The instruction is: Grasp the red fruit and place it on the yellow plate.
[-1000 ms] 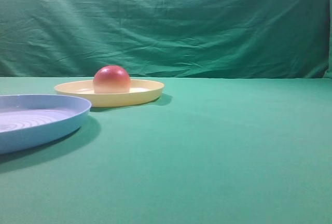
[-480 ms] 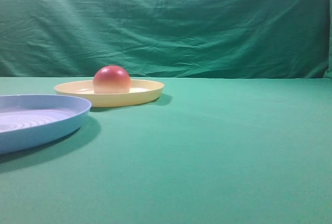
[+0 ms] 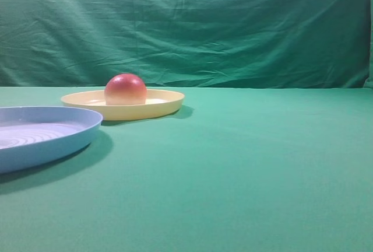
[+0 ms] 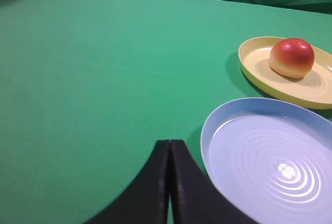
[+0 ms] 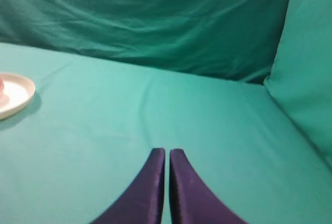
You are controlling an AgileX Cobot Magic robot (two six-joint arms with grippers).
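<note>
- Nothing had moved since the earlier frames: in the exterior high view the fruit, both plates and the cloth sat exactly as before, and no arm entered that view.
- The left gripper (image 4: 169,182) had its jaws pressed together, empty, low over the table (image 4: 93,79).
- The right gripper (image 5: 167,182) likewise had its jaws clenched on nothing, pointing over bare green cloth.
- The red fruit (image 4: 291,57) already rested on the yellow plate (image 4: 254,68), near that plate's middle, so the task looked done.
- From the left jaws the fruit lay ahead and to the right, beyond the blue plate (image 4: 233,125); the left arm was the nearer one.
- From the right jaws only part of the plate and a sliver of the fruit showed, far left.
- The fruit was dome-shaped, with no clear long axis.
- No labels or writing were visible.
</note>
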